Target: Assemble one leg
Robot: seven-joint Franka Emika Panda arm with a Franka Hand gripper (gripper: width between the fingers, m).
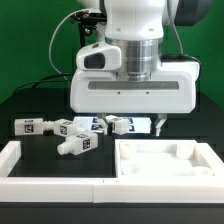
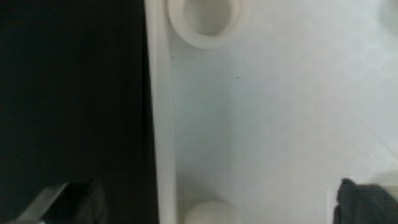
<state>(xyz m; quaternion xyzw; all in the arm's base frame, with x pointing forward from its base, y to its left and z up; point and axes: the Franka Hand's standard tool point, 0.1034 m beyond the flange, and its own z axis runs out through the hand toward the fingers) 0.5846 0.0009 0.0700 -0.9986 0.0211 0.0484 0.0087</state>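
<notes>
Several white legs with black-and-white tags lie on the black table in the exterior view: one at the far left (image 1: 30,126), one beside it (image 1: 68,127), one nearer the front (image 1: 75,144) and one at the middle (image 1: 125,124). My gripper (image 1: 124,116) hangs above the table, open and empty, with two dark fingertips (image 1: 158,125) showing. In the wrist view the gripper (image 2: 214,206) is open wide over the large white slab (image 2: 285,120), near its edge, and a round recess (image 2: 205,20) shows. No leg shows in the wrist view.
The large white slab with recesses (image 1: 165,160) lies at the front on the exterior view's right. A white raised rim (image 1: 35,168) runs along the front left. The marker board (image 1: 96,122) lies behind the legs.
</notes>
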